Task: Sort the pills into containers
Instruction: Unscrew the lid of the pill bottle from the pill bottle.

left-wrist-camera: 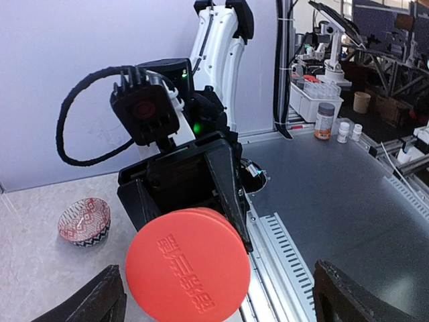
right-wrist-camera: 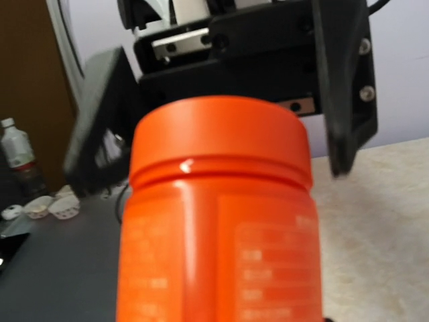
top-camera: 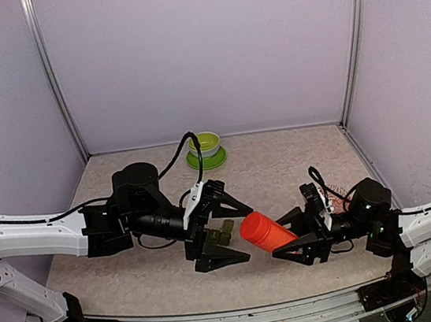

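Lime-green bowl [top-camera: 210, 142] on a green saucer [top-camera: 217, 161] (far end of the table [top-camera: 279, 160]), red-and-white patterned bowl [left-wrist-camera: 84, 222] on the same beige surface

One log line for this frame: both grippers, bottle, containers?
left gripper: open around lid | right gripper: shut on red bottle | lid: on | containers: on table

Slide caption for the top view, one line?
Right pincer holds the red bottle sideways, cap toward the open left pincer; green pill box sits close by.
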Robot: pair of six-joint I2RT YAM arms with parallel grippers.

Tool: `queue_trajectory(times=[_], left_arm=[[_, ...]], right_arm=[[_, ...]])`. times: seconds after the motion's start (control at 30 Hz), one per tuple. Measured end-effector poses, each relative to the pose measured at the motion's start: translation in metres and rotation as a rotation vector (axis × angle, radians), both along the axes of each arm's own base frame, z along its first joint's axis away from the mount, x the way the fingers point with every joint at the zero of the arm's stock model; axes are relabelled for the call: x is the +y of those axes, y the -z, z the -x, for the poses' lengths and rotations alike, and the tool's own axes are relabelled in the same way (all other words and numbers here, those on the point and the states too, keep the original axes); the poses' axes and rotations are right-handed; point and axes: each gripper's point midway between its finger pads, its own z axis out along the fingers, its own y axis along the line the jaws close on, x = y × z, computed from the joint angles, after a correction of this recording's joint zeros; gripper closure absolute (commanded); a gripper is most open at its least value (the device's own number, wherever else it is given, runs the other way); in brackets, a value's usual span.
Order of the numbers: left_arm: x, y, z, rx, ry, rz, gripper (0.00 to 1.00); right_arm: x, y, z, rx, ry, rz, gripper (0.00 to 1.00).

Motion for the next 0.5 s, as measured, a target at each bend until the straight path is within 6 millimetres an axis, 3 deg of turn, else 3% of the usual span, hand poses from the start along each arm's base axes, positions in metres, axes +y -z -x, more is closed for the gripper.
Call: queue_trajectory(times=[0.17,0.27,0.5], left_arm=[[-0.0016,0.0052,0.0032,-0.047,0.035,-0.021,0.27],[-0.0014,0.0064,0.0031,-0.06,0.036,-0.024,0.33],[-0.0023,0.0068,-0.0009,-0.066,0.013,-0.025,0.3]], right_arm=[[0.0027,-0.0068,0.0063,0.034,-0.051,0.004,0.72],[0.0036,-0.0077,0.0088,0.051,-0.071,0.013,0.72],[0.0064,0.0001,0.0087,0.079,-0.081,0.042,0.72]])
